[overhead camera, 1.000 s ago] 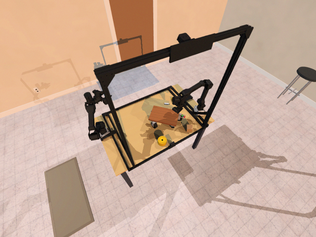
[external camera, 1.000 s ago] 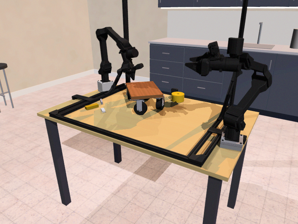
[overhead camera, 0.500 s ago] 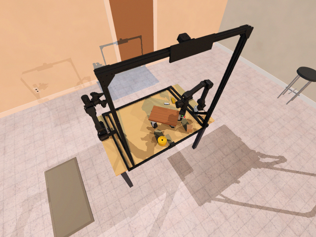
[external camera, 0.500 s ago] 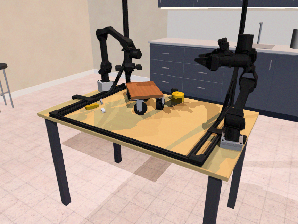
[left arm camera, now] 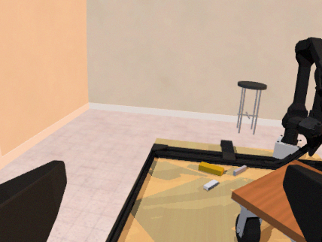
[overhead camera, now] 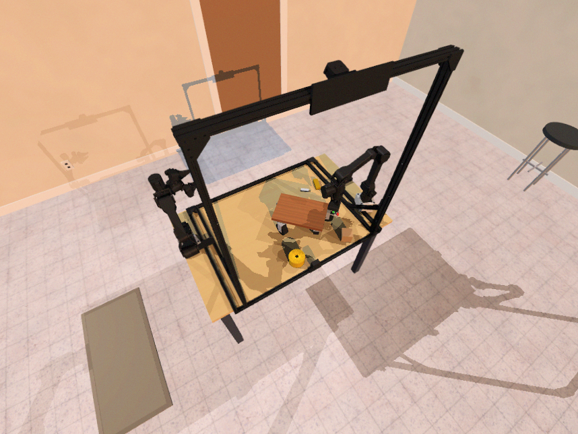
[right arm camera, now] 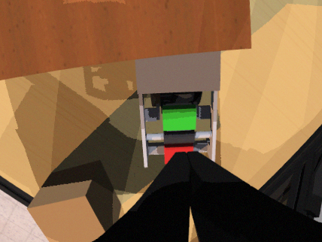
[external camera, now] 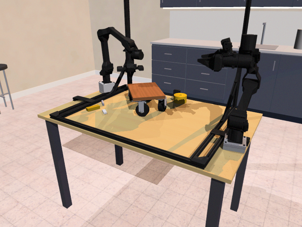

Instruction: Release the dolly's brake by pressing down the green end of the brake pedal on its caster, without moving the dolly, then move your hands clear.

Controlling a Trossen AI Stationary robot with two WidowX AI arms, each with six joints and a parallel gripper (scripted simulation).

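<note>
The dolly (overhead camera: 299, 211) has a red-brown wooden deck on black casters and stands near the table's far side in the exterior view (external camera: 145, 91). In the right wrist view its deck (right arm camera: 125, 10) fills the top. Below it is a caster with the brake pedal, whose green end (right arm camera: 179, 119) is nearer the deck and whose red end (right arm camera: 176, 152) is nearer me. My right gripper (right arm camera: 186, 162) is shut and empty, pointing down, with its tips over the red end. My left gripper (external camera: 203, 59) is open and empty, raised high and far from the dolly.
A yellow cylinder (external camera: 180, 98) stands beside the dolly. A yellow block (external camera: 93, 108) and small white pieces (external camera: 104, 111) lie near the black frame rail. A brown box (right arm camera: 65, 210) sits close to the braked caster. Black gantry posts rise at the table's sides.
</note>
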